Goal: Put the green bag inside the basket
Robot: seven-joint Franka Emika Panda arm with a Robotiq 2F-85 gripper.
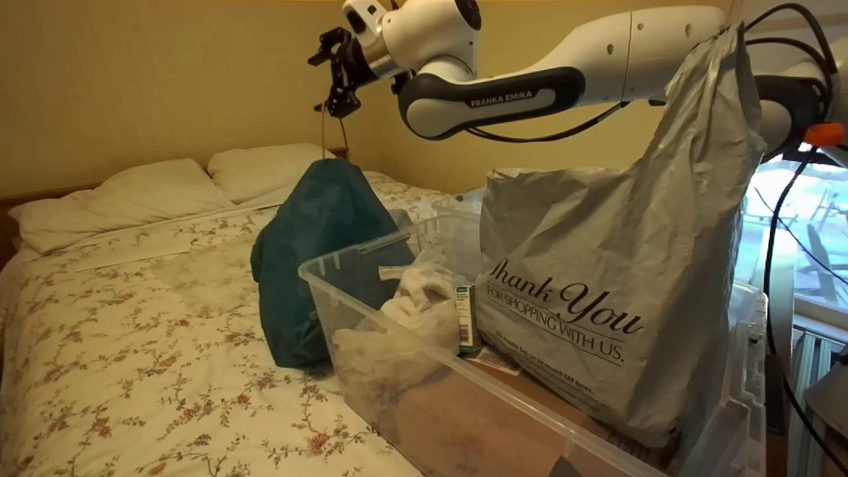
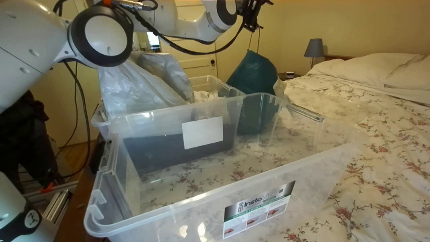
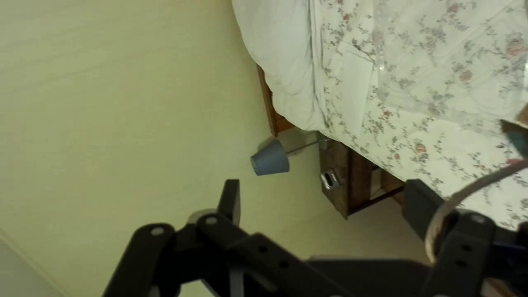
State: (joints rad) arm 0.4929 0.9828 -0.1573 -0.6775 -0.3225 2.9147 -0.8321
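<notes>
The green bag (image 1: 318, 265), soft and teal, hangs by its thin cord handle (image 3: 466, 196) from one finger of my gripper (image 1: 317, 83). In the wrist view the gripper (image 3: 321, 189) stands open; the handle loops round the outside of the right-hand finger, and nothing lies between the pads. The bag (image 2: 253, 74) hangs just outside the end of a clear plastic bin (image 1: 510, 396). Its lower end is near the bed; whether it touches bed or bin I cannot tell. A further clear bin (image 2: 201, 195) stands alongside. Which of them is the basket is unclear.
The bag-side bin holds a large grey "Thank You" plastic bag (image 1: 589, 305), crumpled white plastic (image 1: 424, 298) and a small box (image 1: 466, 318). Both bins rest on a flowered bed (image 1: 165, 371) with pillows (image 1: 258, 172). A lamp (image 2: 314, 48) stands at the far wall.
</notes>
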